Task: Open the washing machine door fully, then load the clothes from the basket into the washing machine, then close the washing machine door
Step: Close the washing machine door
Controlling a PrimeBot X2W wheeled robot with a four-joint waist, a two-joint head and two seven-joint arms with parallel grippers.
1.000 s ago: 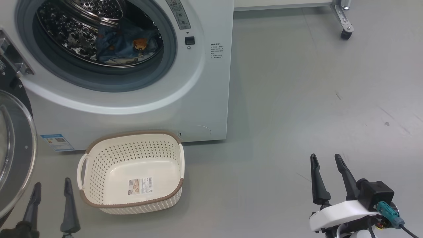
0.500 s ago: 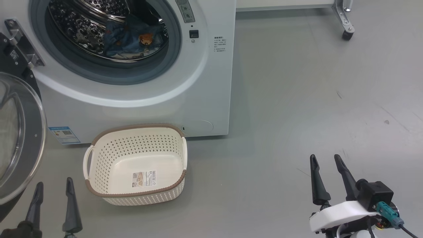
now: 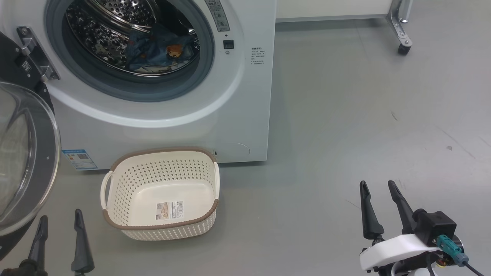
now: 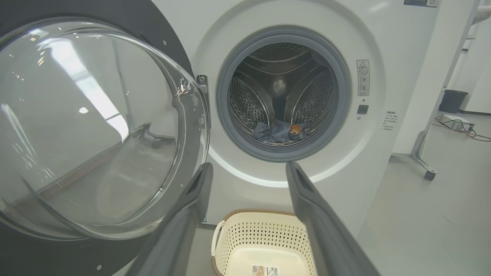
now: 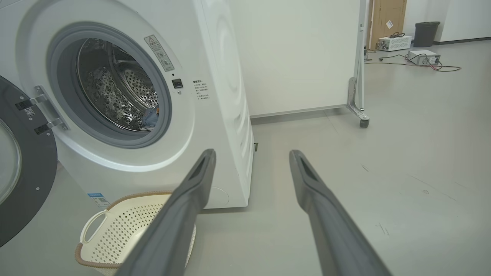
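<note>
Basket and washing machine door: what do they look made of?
The basket: likely matte cream plastic, judging by its moulded perforated walls; brown woven-look rim. The washing machine door: clear bowl, glass by its sharp reflections, perhaps plastic, in a black surround.

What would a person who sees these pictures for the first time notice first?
The washing machine stands with its round glass door swung wide open at the left, blue clothes lying in the drum. Before it sits the cream basket, holding only a barcode sticker.
</note>
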